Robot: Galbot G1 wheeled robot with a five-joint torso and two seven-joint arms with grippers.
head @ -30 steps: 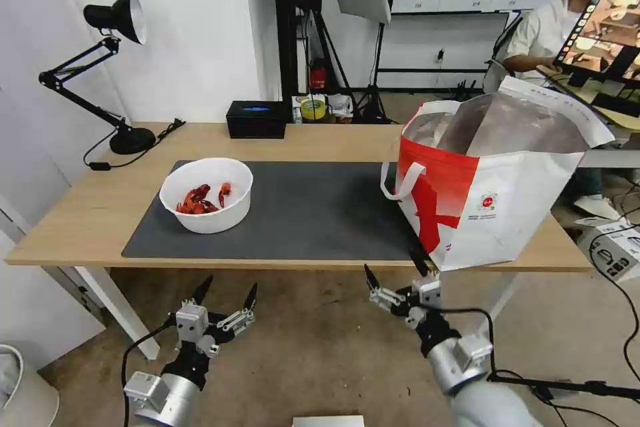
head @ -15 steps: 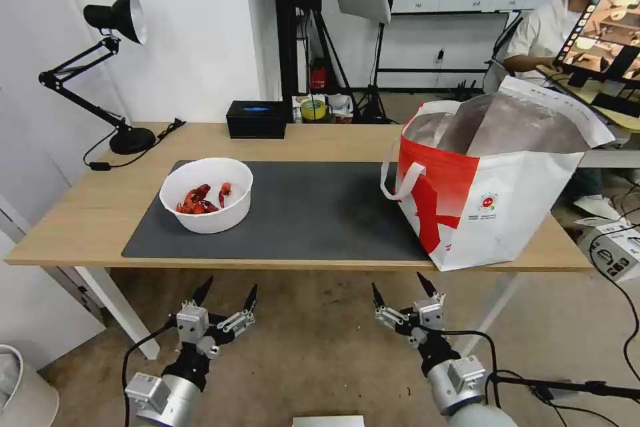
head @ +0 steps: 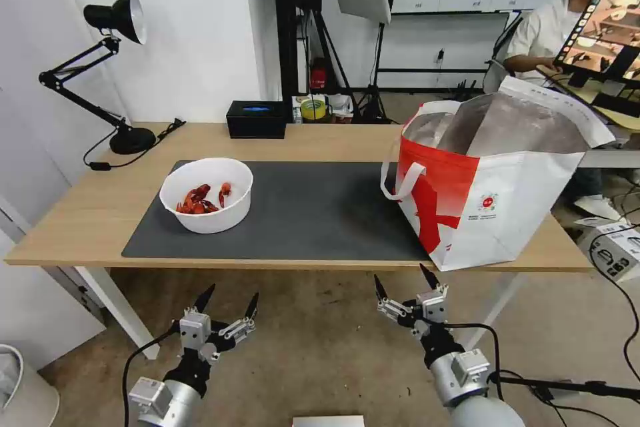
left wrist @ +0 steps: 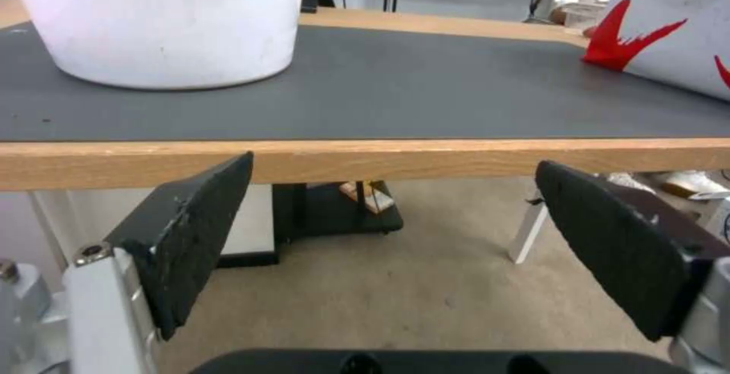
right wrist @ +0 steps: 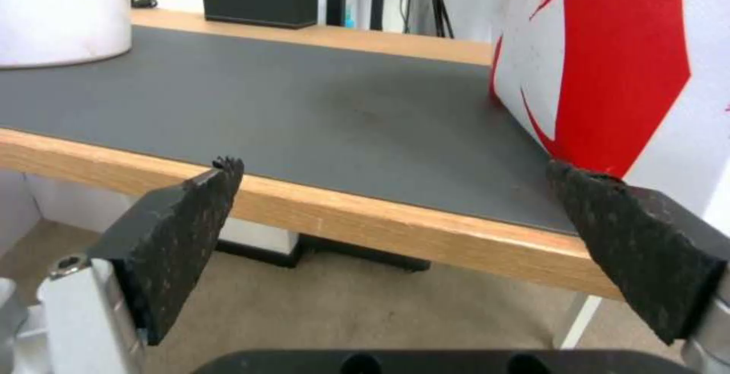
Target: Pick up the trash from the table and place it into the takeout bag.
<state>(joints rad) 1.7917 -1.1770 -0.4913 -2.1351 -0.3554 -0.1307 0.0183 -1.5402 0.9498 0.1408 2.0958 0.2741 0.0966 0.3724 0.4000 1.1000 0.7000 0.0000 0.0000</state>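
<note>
Head view: bowl (head: 207,195) (crayfish shells (head: 200,199) inside).

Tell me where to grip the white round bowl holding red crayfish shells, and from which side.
Grip the white round bowl by its near rim, one finger inside, one outside, coming from above with the left gripper. It stands upright and open-topped, and its wall looks thin enough to span.

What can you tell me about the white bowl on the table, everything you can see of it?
The white bowl is round, deep and straight-walled, of what looks like thin plastic or paper. It stands upright on the left part of the dark grey mat, uncovered. Red crayfish shells lie in a small heap at its bottom. Nothing else touches it; both claws hang below the table edge.
</note>
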